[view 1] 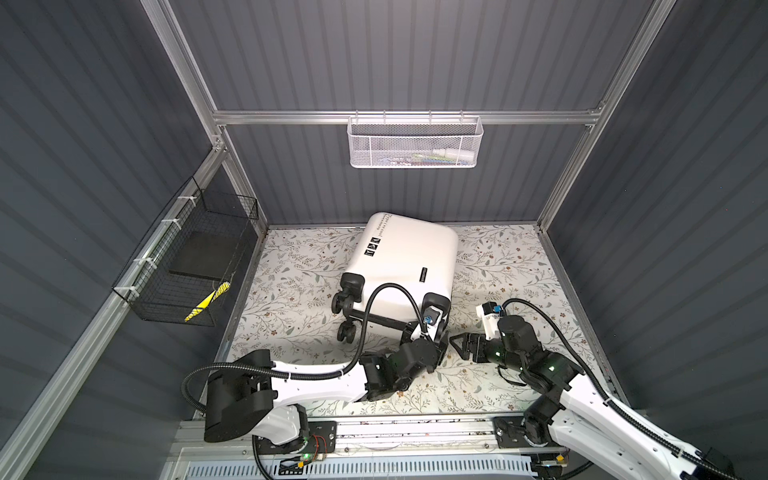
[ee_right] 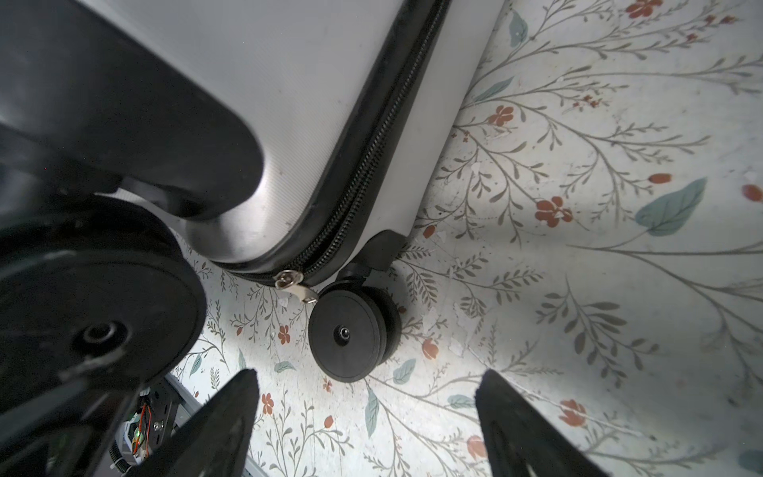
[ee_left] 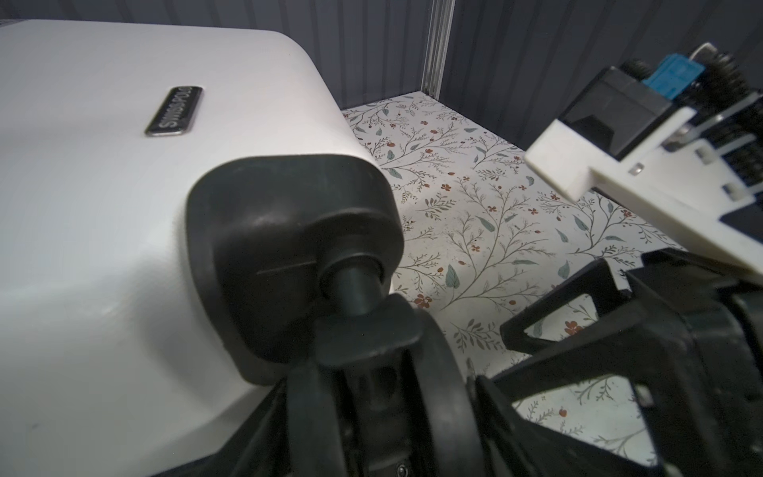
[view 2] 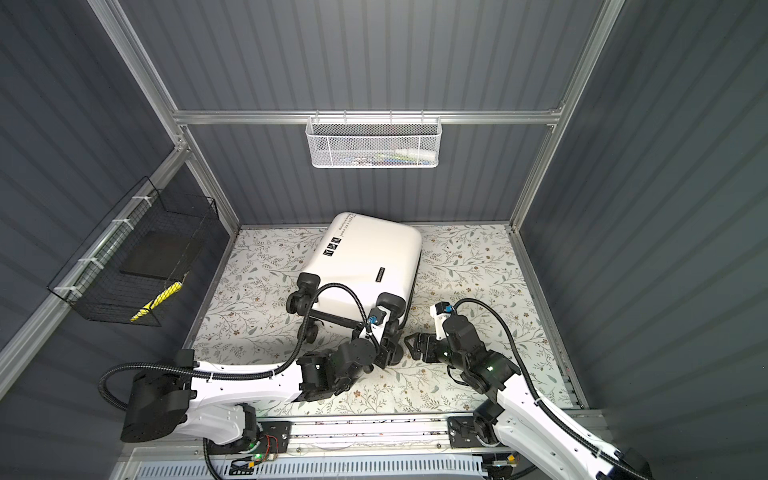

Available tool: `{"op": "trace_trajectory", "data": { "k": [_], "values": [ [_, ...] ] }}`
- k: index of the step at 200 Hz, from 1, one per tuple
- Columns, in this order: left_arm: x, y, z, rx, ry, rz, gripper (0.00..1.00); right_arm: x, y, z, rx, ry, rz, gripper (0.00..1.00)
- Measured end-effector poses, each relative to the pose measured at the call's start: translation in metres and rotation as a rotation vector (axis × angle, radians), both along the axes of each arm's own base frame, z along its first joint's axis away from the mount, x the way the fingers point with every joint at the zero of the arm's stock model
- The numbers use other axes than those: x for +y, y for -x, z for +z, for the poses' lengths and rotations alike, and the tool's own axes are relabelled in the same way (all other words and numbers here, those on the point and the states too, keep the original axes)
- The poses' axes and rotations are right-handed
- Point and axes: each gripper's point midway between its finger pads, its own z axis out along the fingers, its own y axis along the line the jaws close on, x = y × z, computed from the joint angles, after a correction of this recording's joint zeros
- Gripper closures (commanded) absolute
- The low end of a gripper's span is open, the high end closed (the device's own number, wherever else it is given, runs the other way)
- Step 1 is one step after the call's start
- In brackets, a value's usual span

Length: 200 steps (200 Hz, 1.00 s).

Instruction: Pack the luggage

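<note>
In both top views we see the luggage [view 1: 405, 257] [view 2: 370, 257] lying zipped and flat on the desk [view 1: 519, 270], near the middle of its back edge, with its wheels toward the front edge. The left hand [view 1: 441, 338] is at the luggage's front right corner. The right hand [view 1: 457, 347] sits just beside it, fingers spread and holding nothing.

In the left wrist view we find the upper corner wheel [ee_left: 429, 409] between the left hand's fingers [ee_left: 501, 421], which have not yet closed on it.

In the right wrist view the right hand [ee_right: 369, 376] is spread wide over bare desk [ee_right: 578, 289]. It faces the lower wheel [ee_right: 347, 334] and the zipper pull [ee_right: 295, 285] at the luggage's corner.
</note>
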Motion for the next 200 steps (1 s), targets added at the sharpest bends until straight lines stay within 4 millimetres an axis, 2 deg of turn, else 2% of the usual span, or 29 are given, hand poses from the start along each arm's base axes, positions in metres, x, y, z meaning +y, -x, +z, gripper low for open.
{"op": "trace_trajectory", "data": {
  "k": [37,78,102,143,200],
  "values": [
    [-0.001,0.000,-0.002,0.000,-0.005,-0.001,0.54,0.003,0.001,-0.003,0.003,0.012,0.011,0.17],
    [0.003,-0.002,-0.003,-0.002,-0.021,0.018,0.65,0.008,0.003,-0.003,-0.010,0.021,0.033,0.19],
    [0.003,0.000,-0.001,0.007,-0.033,0.006,0.78,0.013,0.001,-0.002,-0.027,0.021,0.041,0.22],
    [0.002,0.002,0.002,0.025,-0.051,-0.013,0.94,0.023,-0.001,-0.002,-0.046,0.025,0.049,0.28],
    [0.000,0.003,0.003,0.048,-0.054,-0.019,0.99,0.037,-0.006,-0.004,-0.073,0.027,0.042,0.39]
  ]
}}
